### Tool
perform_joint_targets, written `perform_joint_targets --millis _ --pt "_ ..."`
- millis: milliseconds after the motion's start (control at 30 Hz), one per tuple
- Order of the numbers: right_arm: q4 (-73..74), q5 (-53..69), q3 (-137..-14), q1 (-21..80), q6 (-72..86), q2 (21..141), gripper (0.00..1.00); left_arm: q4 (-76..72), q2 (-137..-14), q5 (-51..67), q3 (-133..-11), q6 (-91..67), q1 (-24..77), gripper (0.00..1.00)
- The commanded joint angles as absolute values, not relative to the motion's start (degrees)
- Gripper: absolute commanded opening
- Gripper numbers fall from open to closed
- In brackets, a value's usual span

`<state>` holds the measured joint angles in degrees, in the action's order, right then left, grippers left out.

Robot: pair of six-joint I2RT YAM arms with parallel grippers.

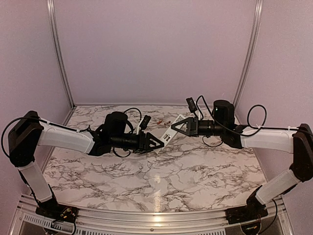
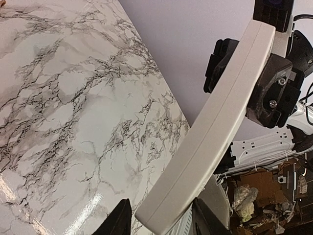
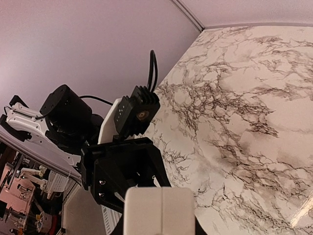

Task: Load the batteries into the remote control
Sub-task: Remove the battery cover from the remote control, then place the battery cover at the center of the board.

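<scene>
Remote control (image 3: 159,210) end noted clamped by right gripper (image 2: 248,78); left gripper (image 2: 164,223) straddling opposite end, contact unconfirmed. Close squarely across long edges; avoid twisting.

From high behind the near edge, we look down across the whole marble table (image 1: 146,171). Our 2 wrist views sit very close, facing each other along the remote control (image 1: 167,136). All 3 views share it and the marble beneath.

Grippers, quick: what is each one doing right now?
Left gripper: open, jaws either side of the remote control.
Right gripper: shut on the remote control.
</scene>
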<state>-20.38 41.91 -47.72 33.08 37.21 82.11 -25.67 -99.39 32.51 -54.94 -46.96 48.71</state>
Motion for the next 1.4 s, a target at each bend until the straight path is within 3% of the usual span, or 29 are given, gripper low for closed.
perform_joint_targets --millis 0,233,867,1133,1367 --pt "-21.3 41.5 -48.2 32.5 37.4 80.1 0.0 -20.0 -99.7 31.9 -55.8 -45.0 49.0 0.45" --pt "-21.1 40.7 -47.9 32.0 37.5 79.9 0.0 -19.9 -100.0 33.4 -56.1 -44.5 49.4 0.42" --pt "-16.6 37.0 -46.4 28.0 35.7 79.4 0.0 -19.1 -96.7 35.3 -55.1 -42.2 49.8 0.04" --pt "-15.9 39.3 -45.3 24.4 34.6 78.0 0.0 6.6 -93.2 18.0 -58.3 -27.8 49.4 0.0" --pt "-16.1 41.4 -44.8 24.4 34.1 78.3 0.0 18.7 -92.8 4.1 -58.1 -24.1 49.2 0.0"
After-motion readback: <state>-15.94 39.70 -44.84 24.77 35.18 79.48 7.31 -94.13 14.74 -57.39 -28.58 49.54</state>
